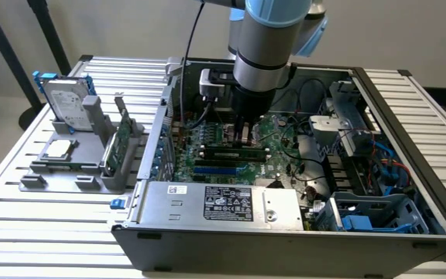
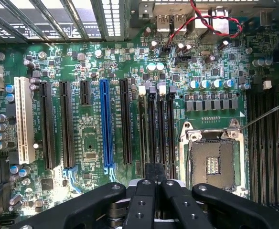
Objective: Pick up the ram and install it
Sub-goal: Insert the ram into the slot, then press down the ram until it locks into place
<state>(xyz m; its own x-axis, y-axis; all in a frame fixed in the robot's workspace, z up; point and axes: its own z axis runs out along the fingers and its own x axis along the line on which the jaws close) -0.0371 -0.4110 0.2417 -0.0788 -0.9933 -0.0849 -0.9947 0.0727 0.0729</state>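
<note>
Nearest the wrist camera, the gripper (image 2: 154,191) had its black fingers (image 2: 140,205) pressed together at the top edge of the ram (image 2: 154,171), which stood on edge over the memory slots (image 2: 156,129) beside the empty processor socket (image 2: 212,164). From where I stood, the arm (image 1: 263,52) reached straight down into the open computer case (image 1: 378,151), and the ram (image 1: 231,154) showed as a long dark stick lying along the middle of the motherboard (image 1: 207,139), directly under the gripper (image 1: 246,139).

So the picking up looked finished, and the stick was at its slot. Whether it was fully seated I could not tell; the white latches (image 2: 142,89) at the far end of the slots were hard to read, so I judged the pushing home as possibly still owed.

Room was tight. Loose black cables (image 1: 316,96) hung just beside the arm, the power supply (image 1: 223,203) walled the near side, and the drive cage (image 1: 355,116) crowded the exterior view's right. Straight up was the open way out. Outside the case, on the exterior view's left, the grey parts holder (image 1: 76,168) carried a hard drive (image 1: 67,99) and a wider green card (image 1: 113,148), well apart from the work.
</note>
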